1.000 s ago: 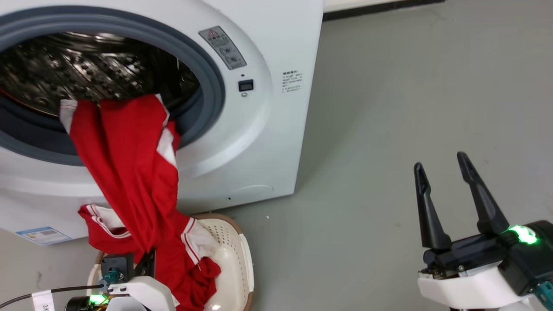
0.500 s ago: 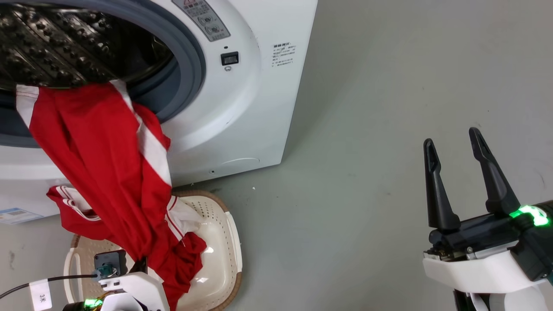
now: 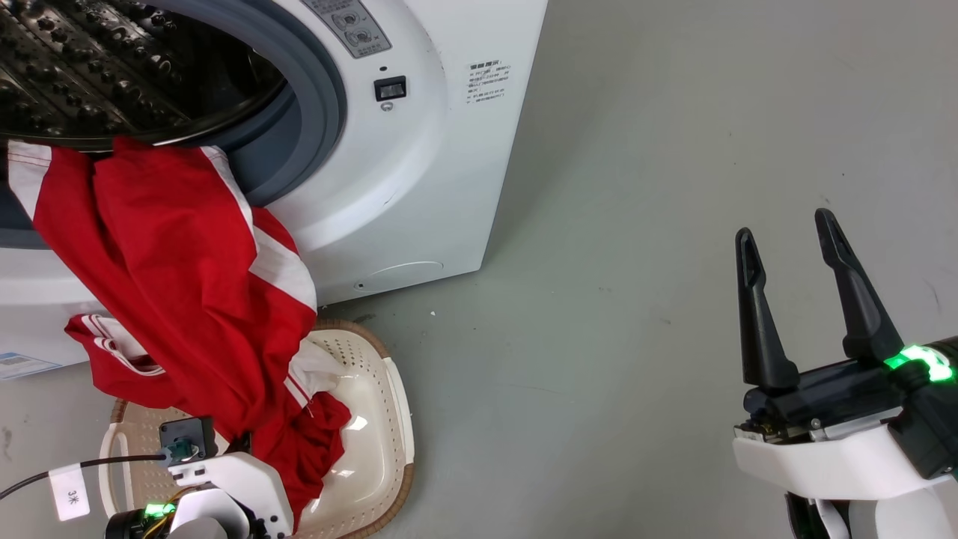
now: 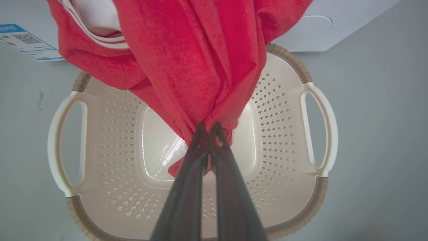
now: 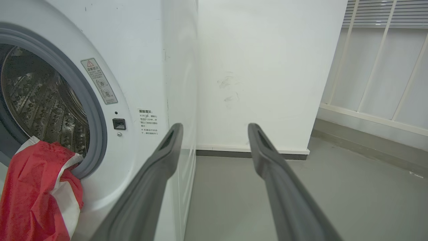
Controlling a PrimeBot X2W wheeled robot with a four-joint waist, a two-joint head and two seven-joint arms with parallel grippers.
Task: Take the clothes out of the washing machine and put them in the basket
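Our left gripper (image 4: pixel 209 128) is clenched on a bunched fold of the clothes (image 3: pixel 187 262), its fingers pressed together right above the middle of the basket (image 3: pixel 402 419). From that pinch the red cloth runs up and away from the basket to the washer (image 3: pixel 426 172), which stands just behind the basket. The cloth's upper end lies over the grey seal (image 3: pixel 322 112) at the mouth of the drum (image 3: pixel 90 75). More red cloth with white stripes hangs over the basket's rim on the washer side, and a red-and-white end lies down inside the basket. We cannot tell whether this is one garment or two. The basket sits on the grey floor (image 3: pixel 636 224). Our right gripper (image 3: pixel 783 227) is well to the right of the basket, apart from everything, its two fingers spread wide and released. A blue-edged label (image 4: pixel 28 42) sits low on the washer's front, beyond the basket's left corner.
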